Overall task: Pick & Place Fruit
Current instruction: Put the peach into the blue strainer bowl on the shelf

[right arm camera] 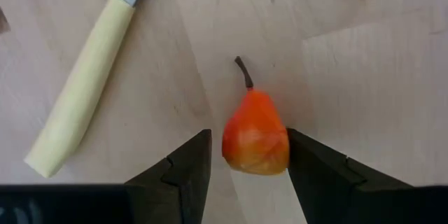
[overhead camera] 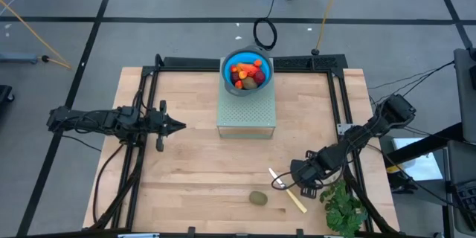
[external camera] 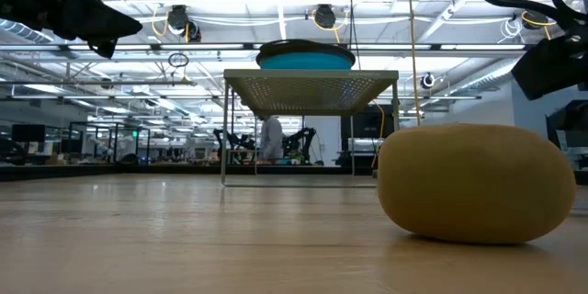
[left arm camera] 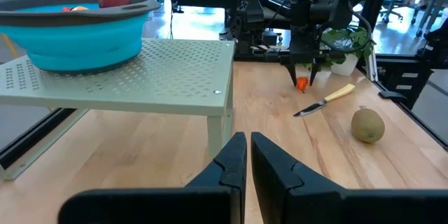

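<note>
As seen from above, right jaws: part open around a small orange pear (right arm camera: 255,136), one dark finger (right arm camera: 187,168) on each side of it, stem pointing away from the wrist.
Pear height: down at the surface (overhead camera: 193,163); lifted or resting, cannot tell.
Right jaws, place: near the front right corner of the surface, arm reaching in from the right edge.
Knife (overhead camera: 290,192): lying flat just beside the pear, not touching it; cream handle toward the front edge, grey blade beside the right jaws.
Leaves (overhead camera: 344,208): green bunch at the front right corner, just beyond the knife handle, partly off the edge.
Kiwi (overhead camera: 258,198): brown-green oval lying alone near the front edge, on the left-arm side of the knife, apart from it; close against the low camera (external camera: 476,182).
Stand (overhead camera: 246,119): pale perforated platform on thin legs, at the back middle of the surface, well apart from the pear.
Bowl (overhead camera: 225,74): blue with a grey rim, on the back part of the stand.
Fruit in bowl (overhead camera: 247,74): orange, red and dark red pieces heaped together, one brown-green piece among them.
Left jaws: shut, holding nothing, fingers (left arm camera: 231,164) side by side.
Left jaws, place: raised over the left side of the surface, pointing across toward the stand, well apart from all fruit.
</note>
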{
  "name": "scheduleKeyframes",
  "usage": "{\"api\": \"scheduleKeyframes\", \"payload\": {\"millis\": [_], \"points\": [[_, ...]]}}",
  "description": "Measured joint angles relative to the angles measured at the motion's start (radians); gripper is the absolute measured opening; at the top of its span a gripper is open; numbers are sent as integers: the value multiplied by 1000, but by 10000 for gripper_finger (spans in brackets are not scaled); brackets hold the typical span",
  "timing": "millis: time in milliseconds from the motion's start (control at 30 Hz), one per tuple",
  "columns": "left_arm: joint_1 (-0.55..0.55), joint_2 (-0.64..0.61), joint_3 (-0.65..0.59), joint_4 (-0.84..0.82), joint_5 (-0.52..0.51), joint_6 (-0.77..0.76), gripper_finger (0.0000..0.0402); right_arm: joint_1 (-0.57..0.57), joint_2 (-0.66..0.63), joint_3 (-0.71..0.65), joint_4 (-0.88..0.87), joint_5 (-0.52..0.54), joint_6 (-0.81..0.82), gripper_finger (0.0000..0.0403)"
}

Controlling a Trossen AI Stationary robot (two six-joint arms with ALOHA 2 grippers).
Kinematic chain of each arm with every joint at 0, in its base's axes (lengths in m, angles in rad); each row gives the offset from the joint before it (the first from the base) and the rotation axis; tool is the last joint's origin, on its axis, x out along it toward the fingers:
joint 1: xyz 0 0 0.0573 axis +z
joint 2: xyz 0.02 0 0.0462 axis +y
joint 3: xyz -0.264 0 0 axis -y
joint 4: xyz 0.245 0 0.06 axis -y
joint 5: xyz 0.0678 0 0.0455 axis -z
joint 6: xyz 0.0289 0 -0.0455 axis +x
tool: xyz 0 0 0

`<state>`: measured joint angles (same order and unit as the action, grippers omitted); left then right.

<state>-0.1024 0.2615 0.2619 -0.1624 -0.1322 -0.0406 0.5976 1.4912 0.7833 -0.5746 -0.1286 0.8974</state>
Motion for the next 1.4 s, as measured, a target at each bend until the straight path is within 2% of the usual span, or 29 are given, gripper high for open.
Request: {"api": "scheduleKeyframes", "payload": {"millis": [900, 1233, 1400], "points": [[0, 0, 0, 1, 0, -13, 21, 0, -1, -6, 26, 56, -27, 169], [0, 0, 0, 1, 0, -12, 21, 0, 0, -6, 28, 60, -27, 102], [0, 0, 0, 1, 0, -12, 21, -1, 0, -6, 28, 58, -22, 100]]}}
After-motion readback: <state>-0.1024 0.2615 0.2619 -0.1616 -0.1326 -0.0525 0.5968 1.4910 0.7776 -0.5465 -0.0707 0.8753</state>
